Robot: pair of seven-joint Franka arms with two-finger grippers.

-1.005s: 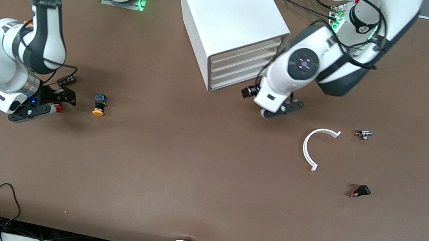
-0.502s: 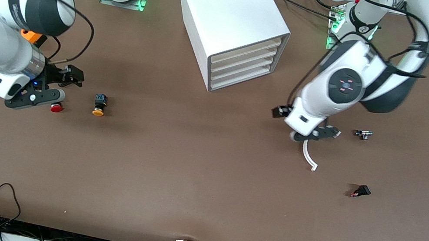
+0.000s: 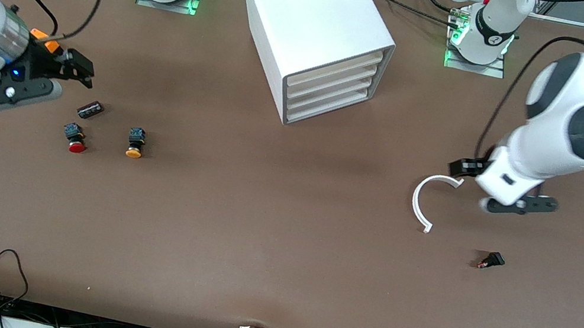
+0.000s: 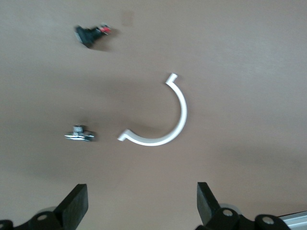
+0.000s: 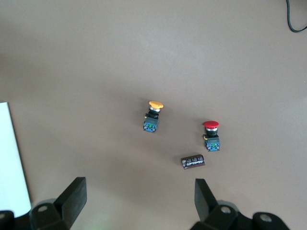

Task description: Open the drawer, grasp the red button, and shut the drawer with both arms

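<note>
The red-capped button [image 3: 74,138] lies on the table toward the right arm's end, free of both grippers; it also shows in the right wrist view [image 5: 211,135]. My right gripper [image 3: 16,91] hangs open and empty above the table beside it, jaws wide apart in the right wrist view [image 5: 139,201]. My left gripper [image 3: 519,205] is open and empty over the table toward the left arm's end, next to a white curved strip [image 3: 422,202]; its jaws are wide in its wrist view [image 4: 141,203]. The white drawer cabinet [image 3: 317,18] has all its drawers [image 3: 329,89] shut.
An orange-yellow-capped button [image 3: 135,143] and a small dark cylinder [image 3: 90,109] lie beside the red one. A small black and red part [image 3: 491,260] lies nearer the front camera than the strip. A small metal part [image 4: 80,135] lies beside the strip [image 4: 163,124].
My right gripper rose away from the red button. My left gripper moved from the cabinet's front toward the left arm's end, past the white strip.
</note>
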